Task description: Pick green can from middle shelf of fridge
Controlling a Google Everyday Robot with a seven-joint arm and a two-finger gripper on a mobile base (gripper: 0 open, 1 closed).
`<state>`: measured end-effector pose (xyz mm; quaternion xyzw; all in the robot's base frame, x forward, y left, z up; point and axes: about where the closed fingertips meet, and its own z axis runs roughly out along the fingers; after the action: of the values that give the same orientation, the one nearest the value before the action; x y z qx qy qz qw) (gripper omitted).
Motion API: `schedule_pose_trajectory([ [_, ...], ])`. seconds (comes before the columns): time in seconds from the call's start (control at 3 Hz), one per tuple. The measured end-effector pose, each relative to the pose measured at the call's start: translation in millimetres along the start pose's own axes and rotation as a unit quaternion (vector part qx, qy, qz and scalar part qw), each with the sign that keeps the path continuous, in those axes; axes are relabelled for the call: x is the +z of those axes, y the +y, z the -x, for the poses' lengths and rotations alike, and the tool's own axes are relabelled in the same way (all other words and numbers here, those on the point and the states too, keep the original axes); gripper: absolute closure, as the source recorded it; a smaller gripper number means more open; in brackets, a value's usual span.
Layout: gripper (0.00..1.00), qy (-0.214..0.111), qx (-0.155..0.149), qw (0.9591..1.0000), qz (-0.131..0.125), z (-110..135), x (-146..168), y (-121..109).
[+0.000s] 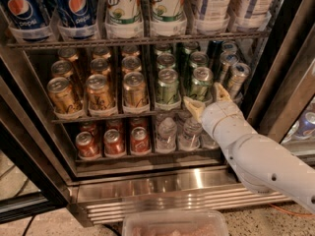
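Green cans stand in two lanes on the middle shelf (98,115) of the fridge (162,188). The nearest ones are a front can (201,82) and its left neighbour (167,86). My gripper (206,99) is at the shelf's front edge, just below and in front of the right green can. It is open and holds nothing. One fingertip (191,106) is at the can's lower left. The other fingertip (221,90) is at its right. My white arm (261,159) reaches in from the lower right.
Gold-amber cans (98,91) fill the left lanes. Slim silver-blue cans (237,77) stand right of the green ones. Drink cans (167,6) are above. Red cans (113,142) and water bottles (166,132) are below. The dark door frame (29,146) is at the left.
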<state>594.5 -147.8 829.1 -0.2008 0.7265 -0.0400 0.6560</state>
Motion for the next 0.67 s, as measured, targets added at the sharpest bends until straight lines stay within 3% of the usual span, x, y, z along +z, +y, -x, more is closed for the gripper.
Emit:
schedule_pose_trajectory([
  [0.67,0.41,-0.016,0.009,0.9998,-0.008,10.3,12.6,-2.8],
])
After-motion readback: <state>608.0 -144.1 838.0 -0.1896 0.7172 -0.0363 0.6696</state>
